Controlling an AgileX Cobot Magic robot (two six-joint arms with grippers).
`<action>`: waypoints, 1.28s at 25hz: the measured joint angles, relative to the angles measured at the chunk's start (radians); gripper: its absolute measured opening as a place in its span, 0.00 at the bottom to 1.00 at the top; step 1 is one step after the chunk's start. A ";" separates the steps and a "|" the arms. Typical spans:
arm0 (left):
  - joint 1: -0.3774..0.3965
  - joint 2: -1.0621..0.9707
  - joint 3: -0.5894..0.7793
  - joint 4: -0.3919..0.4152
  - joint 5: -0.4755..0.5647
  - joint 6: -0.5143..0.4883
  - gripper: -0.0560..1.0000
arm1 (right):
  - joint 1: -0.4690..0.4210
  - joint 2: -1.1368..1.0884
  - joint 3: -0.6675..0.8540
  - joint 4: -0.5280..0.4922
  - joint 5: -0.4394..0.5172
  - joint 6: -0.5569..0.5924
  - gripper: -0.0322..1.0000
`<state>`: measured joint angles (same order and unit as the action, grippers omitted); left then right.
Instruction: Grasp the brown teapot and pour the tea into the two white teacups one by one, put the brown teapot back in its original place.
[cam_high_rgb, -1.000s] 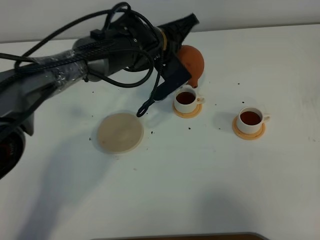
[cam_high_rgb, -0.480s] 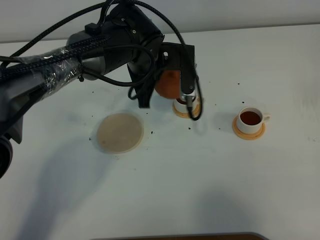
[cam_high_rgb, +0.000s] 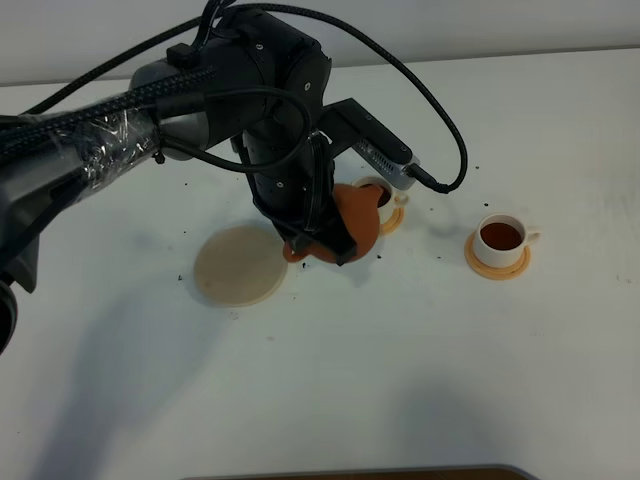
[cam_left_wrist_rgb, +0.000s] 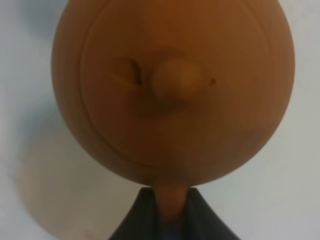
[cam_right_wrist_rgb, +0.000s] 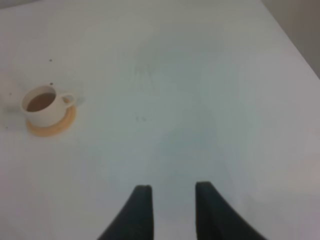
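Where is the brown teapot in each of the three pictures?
Exterior high: brown teapot near the middle, under the left arm, between the tan disc and the nearer cup.
Left wrist: it fills the picture, seen lid-on.
Right wrist: not in it.
Shared landmark: the white table.

My left end effector (cam_left_wrist_rgb: 167, 220) clamps the round reddish-brown clay teapot (cam_high_rgb: 352, 222) between the pale tan disc (cam_high_rgb: 240, 265) and two tea-filled small white cylindrical cups (cam_high_rgb: 500, 238).
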<state>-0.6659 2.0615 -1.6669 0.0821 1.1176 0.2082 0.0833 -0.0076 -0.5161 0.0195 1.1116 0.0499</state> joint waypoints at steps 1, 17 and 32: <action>-0.001 0.001 0.000 -0.006 0.008 -0.008 0.19 | 0.000 0.000 0.000 0.000 0.000 0.000 0.26; 0.011 -0.080 0.041 0.091 -0.002 -0.097 0.19 | 0.000 0.000 0.000 0.000 0.000 0.000 0.26; 0.116 -0.173 0.391 0.099 -0.229 -0.175 0.19 | 0.000 0.000 0.000 0.000 0.000 0.000 0.26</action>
<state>-0.5497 1.8883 -1.2756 0.1811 0.8883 0.0330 0.0833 -0.0076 -0.5161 0.0195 1.1116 0.0499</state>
